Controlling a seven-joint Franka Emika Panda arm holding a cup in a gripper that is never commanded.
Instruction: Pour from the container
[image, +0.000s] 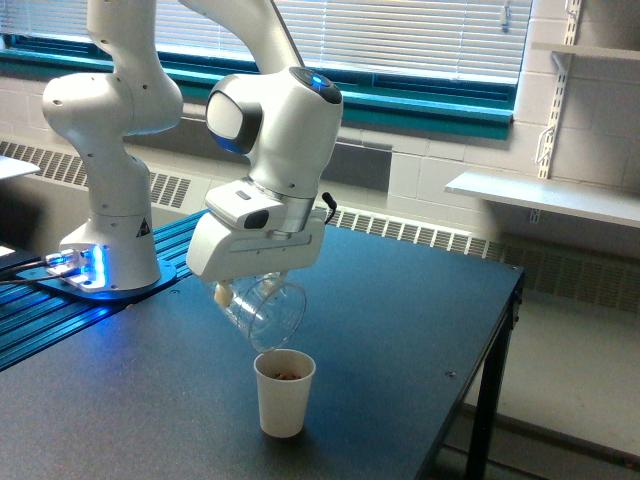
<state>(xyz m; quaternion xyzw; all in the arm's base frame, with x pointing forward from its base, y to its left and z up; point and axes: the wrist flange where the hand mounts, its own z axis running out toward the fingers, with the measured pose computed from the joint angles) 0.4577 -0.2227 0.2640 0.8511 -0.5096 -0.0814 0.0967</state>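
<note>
The container (266, 313) is a clear plastic cup, tipped mouth-down and looking empty. My gripper (243, 291) is shut on it, its fingers mostly hidden under the white hand. Directly below the container's mouth a white paper cup (284, 392) stands upright on the dark table (400, 330), with brown contents showing at its top. A small gap separates the container's rim from the paper cup's rim.
The arm's white base (105, 250) stands at the exterior view's left on a blue-lit plate. The table's right edge (505, 320) drops to the floor. A wall shelf (545, 195) hangs at the right, behind the table.
</note>
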